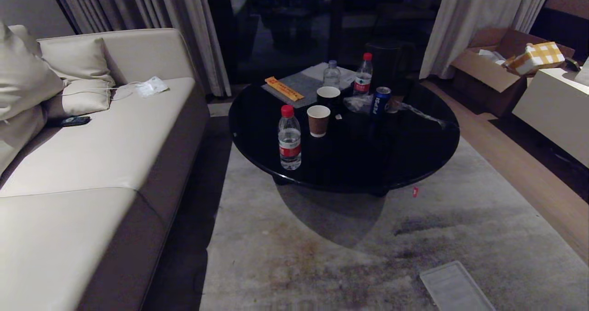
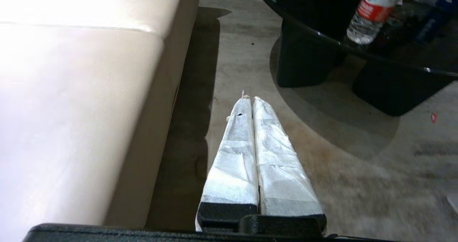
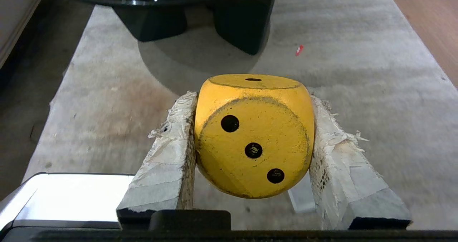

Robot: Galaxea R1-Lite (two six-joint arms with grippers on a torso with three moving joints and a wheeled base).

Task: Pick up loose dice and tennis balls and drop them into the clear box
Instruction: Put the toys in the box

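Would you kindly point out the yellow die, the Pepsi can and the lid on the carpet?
yellow die [image 3: 254, 138]: right wrist view, its three-pip face.
Pepsi can [image 1: 380, 101]: head view, its blue side.
lid [image 1: 455, 287]: head view, its flat top.

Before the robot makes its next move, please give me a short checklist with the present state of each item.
1. Yellow die clamped between the right gripper fingers, with no contact to the carpet: ok.
2. Grip centred on the die, one finger on each side face: ok.
3. Left gripper shut and empty, over the carpet beside the sofa: ok.
4. Clear box in view as a drop target: not ok; only a flat ribbed lid lies on the carpet.
5. Other dice or tennis balls in view: not ok, none is seen.
6. Black round table apart from both grippers: ok.
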